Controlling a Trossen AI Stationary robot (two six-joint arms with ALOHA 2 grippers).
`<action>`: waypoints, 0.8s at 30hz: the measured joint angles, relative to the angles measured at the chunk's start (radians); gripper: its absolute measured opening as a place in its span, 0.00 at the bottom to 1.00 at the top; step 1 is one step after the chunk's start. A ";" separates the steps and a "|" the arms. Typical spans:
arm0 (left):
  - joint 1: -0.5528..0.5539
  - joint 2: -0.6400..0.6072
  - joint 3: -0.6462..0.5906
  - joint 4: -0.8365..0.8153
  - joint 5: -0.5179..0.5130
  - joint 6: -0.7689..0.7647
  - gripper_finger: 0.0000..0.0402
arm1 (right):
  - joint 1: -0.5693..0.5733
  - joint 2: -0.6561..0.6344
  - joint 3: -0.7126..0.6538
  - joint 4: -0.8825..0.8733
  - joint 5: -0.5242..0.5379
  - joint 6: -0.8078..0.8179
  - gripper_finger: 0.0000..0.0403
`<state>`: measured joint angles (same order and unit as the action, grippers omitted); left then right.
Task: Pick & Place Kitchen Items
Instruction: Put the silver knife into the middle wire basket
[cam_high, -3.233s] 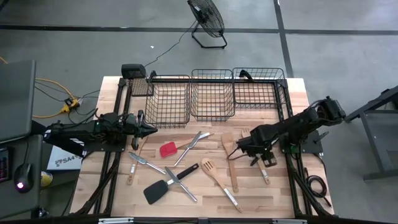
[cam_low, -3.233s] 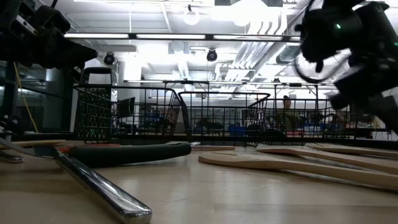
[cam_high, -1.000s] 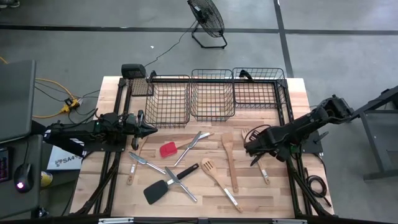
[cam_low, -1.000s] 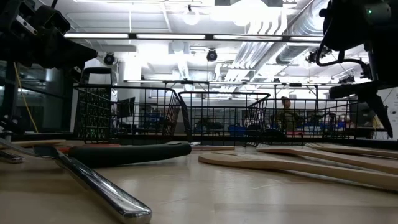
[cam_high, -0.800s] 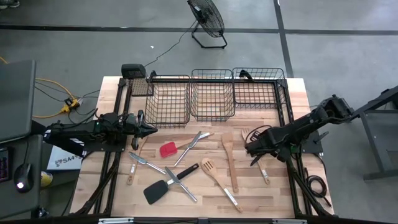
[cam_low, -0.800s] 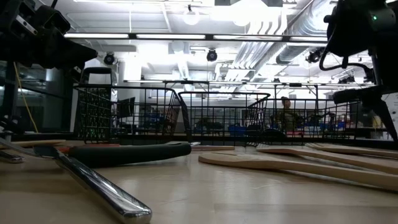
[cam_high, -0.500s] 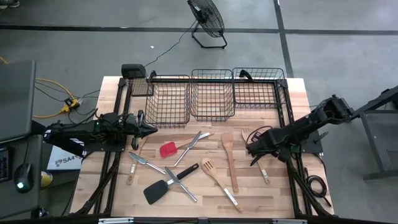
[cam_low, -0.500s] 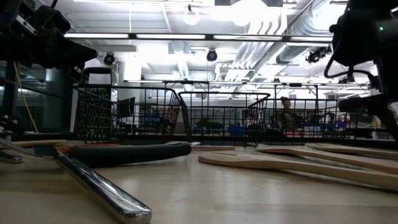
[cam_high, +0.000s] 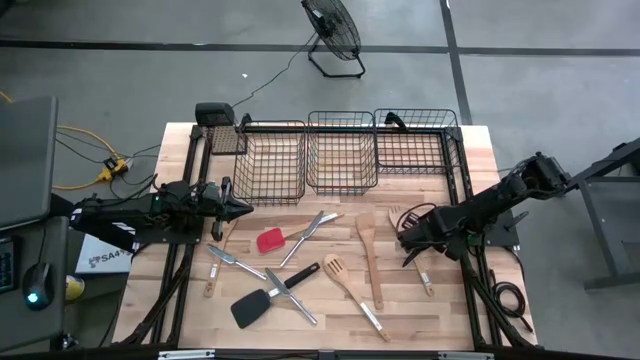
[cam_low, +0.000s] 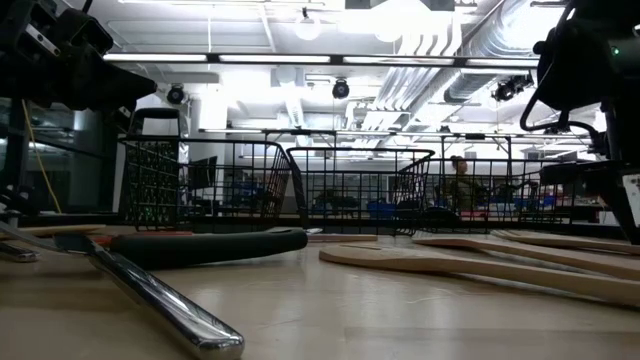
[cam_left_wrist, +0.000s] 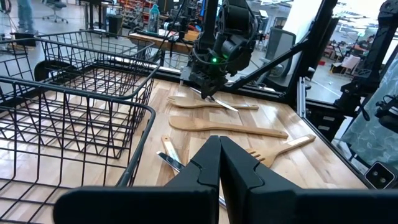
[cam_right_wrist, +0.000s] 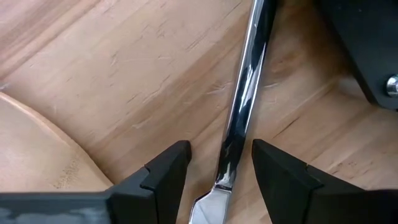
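My right gripper (cam_right_wrist: 217, 163) hung low with its fingers apart astride a silver metal utensil (cam_right_wrist: 244, 102) on the table (cam_right_wrist: 137, 68). My left gripper (cam_left_wrist: 219, 163) waited pressed together beside the baskets (cam_high: 273, 160).

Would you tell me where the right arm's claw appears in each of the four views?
High view: right claw, right of the table's centre, low over the wood.
Low view: claw at the right edge.
Left wrist view: claw upper middle, beyond the shut left claw.
Right wrist view: claw at bottom, open astride a silver handle.
Shared landmark: the wire baskets, in all but the right wrist view.
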<state>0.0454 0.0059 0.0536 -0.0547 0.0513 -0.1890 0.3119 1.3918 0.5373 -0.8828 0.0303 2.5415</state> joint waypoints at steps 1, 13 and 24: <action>0.000 0.000 0.000 0.000 0.000 0.000 0.00 | 0.000 0.000 -0.001 0.003 0.000 -0.003 0.44; 0.000 0.000 0.000 0.000 0.000 0.000 0.00 | -0.002 0.002 -0.001 0.018 0.004 -0.057 0.23; 0.000 0.000 0.000 0.000 0.000 0.000 0.00 | -0.002 0.002 -0.001 0.013 -0.005 -0.207 0.08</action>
<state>0.0454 0.0061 0.0536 -0.0547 0.0511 -0.1890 0.3103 1.3941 0.5362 -0.8699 0.0249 2.3340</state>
